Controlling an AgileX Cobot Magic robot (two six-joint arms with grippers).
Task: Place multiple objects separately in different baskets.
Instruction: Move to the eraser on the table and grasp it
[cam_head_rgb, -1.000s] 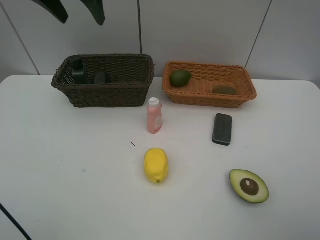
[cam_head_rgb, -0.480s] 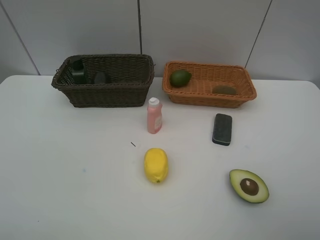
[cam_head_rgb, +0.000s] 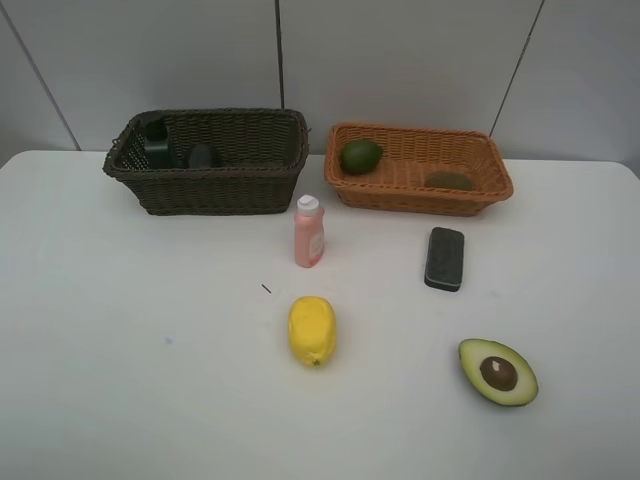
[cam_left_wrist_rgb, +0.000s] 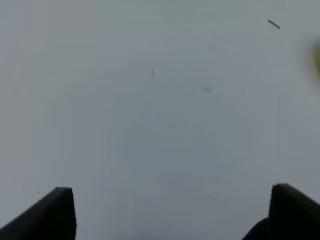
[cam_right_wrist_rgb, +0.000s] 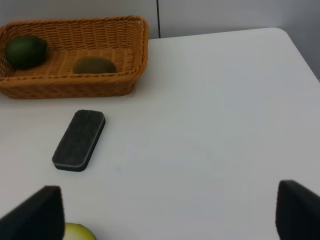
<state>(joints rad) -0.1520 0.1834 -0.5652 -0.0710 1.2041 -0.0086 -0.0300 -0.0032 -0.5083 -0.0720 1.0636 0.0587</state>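
Pink bottle (cam_head_rgb: 309, 232) upright, narrow; I risk toppling it with off-centre pinch. Left gripper (cam_left_wrist_rgb: 172, 212), right gripper (cam_right_wrist_rgb: 170, 212) spread wide, empty.

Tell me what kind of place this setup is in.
Likely a robot lab or test bench, not a home: a plain white table against a grey panelled wall, with a dark brown basket, an orange-tan basket and loose props like a lemon and an avocado half.
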